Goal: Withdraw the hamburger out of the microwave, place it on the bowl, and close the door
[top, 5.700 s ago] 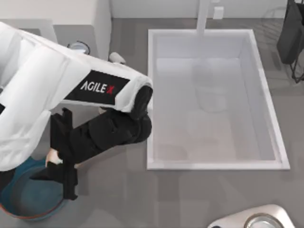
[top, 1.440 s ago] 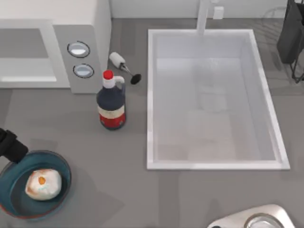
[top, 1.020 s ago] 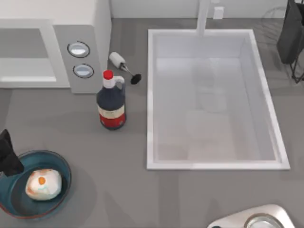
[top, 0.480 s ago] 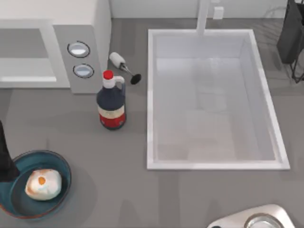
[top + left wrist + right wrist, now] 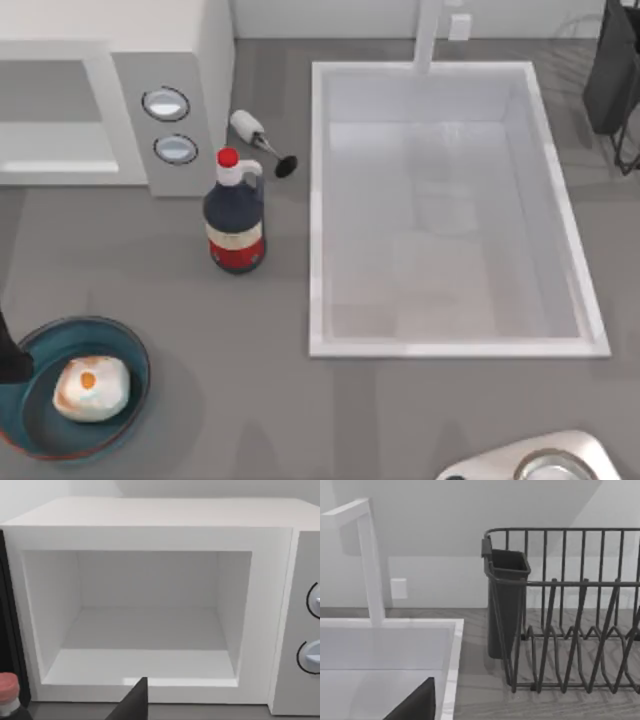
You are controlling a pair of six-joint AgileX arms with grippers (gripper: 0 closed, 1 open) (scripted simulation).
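The fingers (image 5: pixel 136 703) of your left gripper (image 5: pixel 137 705) give you one dark tip, pointing at the front of the microwave (image 5: pixel 150 515). You cannot tell whether they are spread or pinched.

The cavity stands open and bare. The hamburger (image 5: pixel 92 388) already sits in the teal bowl (image 5: pixel 128 345), on the surface well in front of the microwave. So by my reading only the door remains.

Watch these from here:

- A dark part of the left arm (image 5: pixel 7 352) overlaps the side of the bowl away from the microwave's dials (image 5: pixel 166 103). Swing it low toward the microwave and you could clip the rim and tip the hamburger out.
- A dark edge beside the cavity, on the side away from the dials, may be the open door, but that is uncertain. Push before you have found the panel and you could shove the microwave body instead.
- Push too lightly, or too near the hinge, and the door may stop ajar.
- The dark sauce bottle (image 5: pixel 234 225) stands just in front of the dials. A wide elbow could topple it.

Your right gripper (image 5: pixel 417 702) is parked by the sink (image 5: pixel 385 645) and dish rack (image 5: pixel 570 605), well apart from the microwave. You cannot tell the state of its fingers either.
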